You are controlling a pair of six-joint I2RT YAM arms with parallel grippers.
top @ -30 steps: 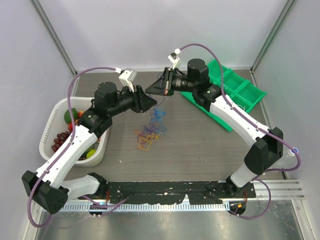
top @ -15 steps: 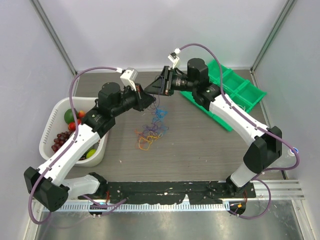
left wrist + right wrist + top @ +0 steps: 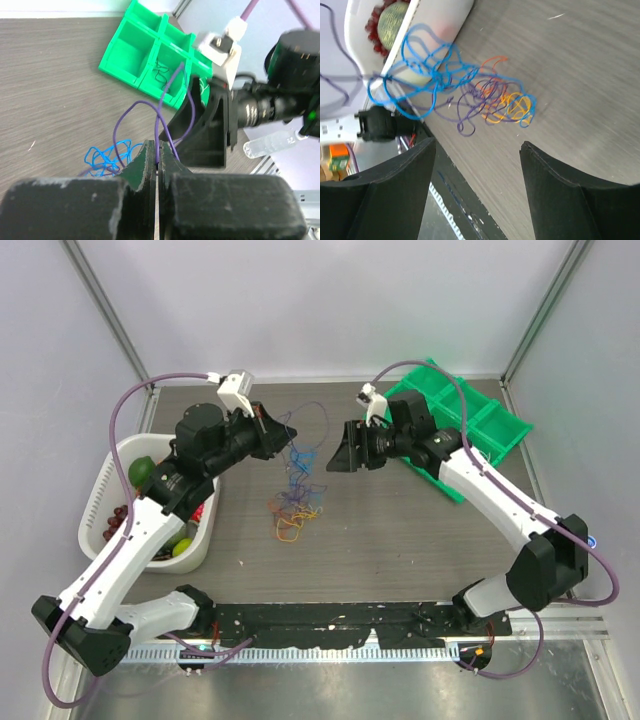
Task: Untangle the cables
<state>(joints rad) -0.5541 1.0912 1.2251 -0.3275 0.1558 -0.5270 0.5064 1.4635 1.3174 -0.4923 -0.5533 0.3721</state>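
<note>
— Overhead, what's the count?
— One tangle of cables (image 3: 298, 502) on the tabletop (image 3: 400, 530), between one white basket (image 3: 92, 505) and one green tray (image 3: 505, 430).
— Left wrist?
— Left hand (image 3: 157, 147) pinched together on one purple strand (image 3: 159, 135).
— Right wrist?
— Right hand (image 3: 476, 144): two fingers apart, gripping nothing, facing the tangle.

Pale lilac walls (image 3: 330, 300) enclose a grey wood-grain table (image 3: 400, 530).

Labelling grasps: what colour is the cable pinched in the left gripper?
Purple. The cable sits clamped in the left gripper; left wrist view shows it best.
</note>
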